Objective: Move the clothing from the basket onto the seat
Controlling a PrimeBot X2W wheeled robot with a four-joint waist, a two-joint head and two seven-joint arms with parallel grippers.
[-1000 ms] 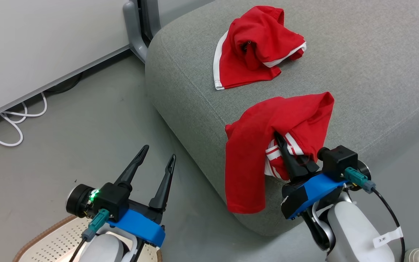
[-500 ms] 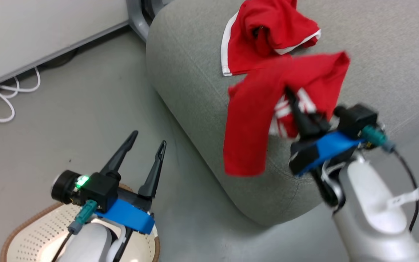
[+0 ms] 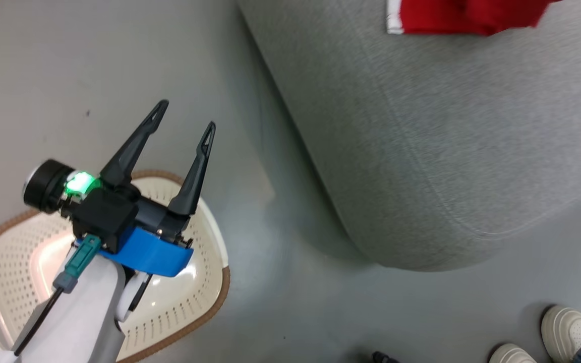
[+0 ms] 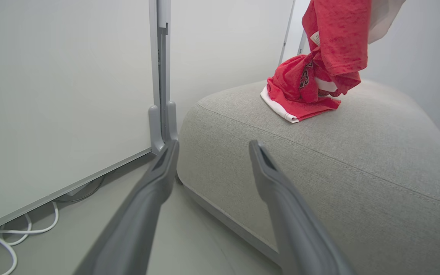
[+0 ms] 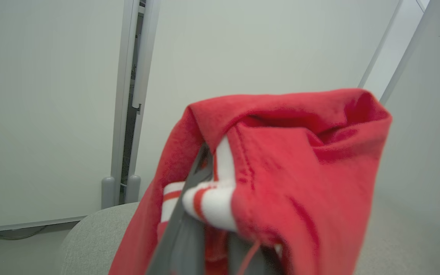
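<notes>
My left gripper (image 3: 185, 115) stands open with nothing between its fingers, held over the floor beside the cream basket (image 3: 218, 295). The basket's perforated inside shows under my left forearm. The grey seat (image 3: 447, 151) rises to the right. One piece of red clothing (image 4: 296, 99) lies crumpled on the seat (image 4: 319, 160). A second red garment (image 4: 338, 38) hangs in the air just above it. In the right wrist view this garment (image 5: 300, 172) drapes over my right gripper (image 5: 206, 160), which is shut on its white-striped trim. Red cloth (image 3: 462, 15) shows at the head view's top edge.
A white wall panel with a grey post (image 4: 160, 114) stands left of the seat, with white cables (image 4: 17, 235) on the floor below it. A person's pale shoes (image 3: 568, 327) stand on the grey floor at the lower right.
The head camera has swung down and left, so the whole picture shifted. My right gripper has lifted the red garment off the seat's front edge, up over the seat. My left gripper stays open.
</notes>
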